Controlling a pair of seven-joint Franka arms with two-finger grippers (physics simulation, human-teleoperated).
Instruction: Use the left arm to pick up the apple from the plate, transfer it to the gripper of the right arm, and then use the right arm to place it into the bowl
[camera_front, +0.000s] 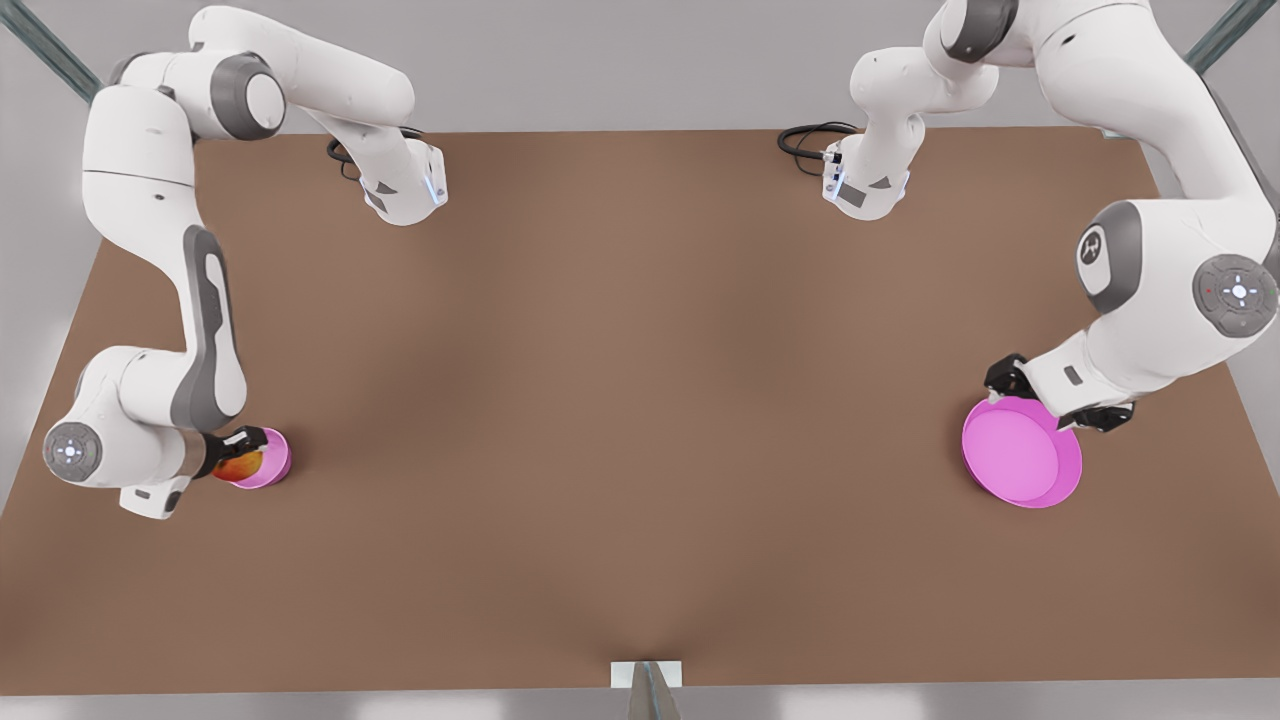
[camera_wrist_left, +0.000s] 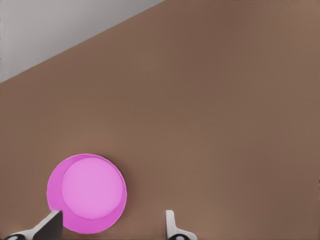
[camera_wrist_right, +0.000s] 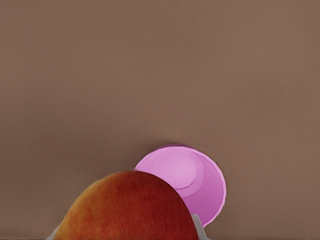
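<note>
Right claw clamped w/ load, left claw fingers spread, low.

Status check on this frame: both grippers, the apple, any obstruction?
Right gripper shut on apple, over bowl. Left gripper open, empty, by empty plate. Nothing in the way.

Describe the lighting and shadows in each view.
Front view: even, soft light, faint shadows under the plate and bowl. Left wrist view: flat light, the plate's inner wall slightly shaded. Right wrist view: the apple looms large with a soft outline.
</note>
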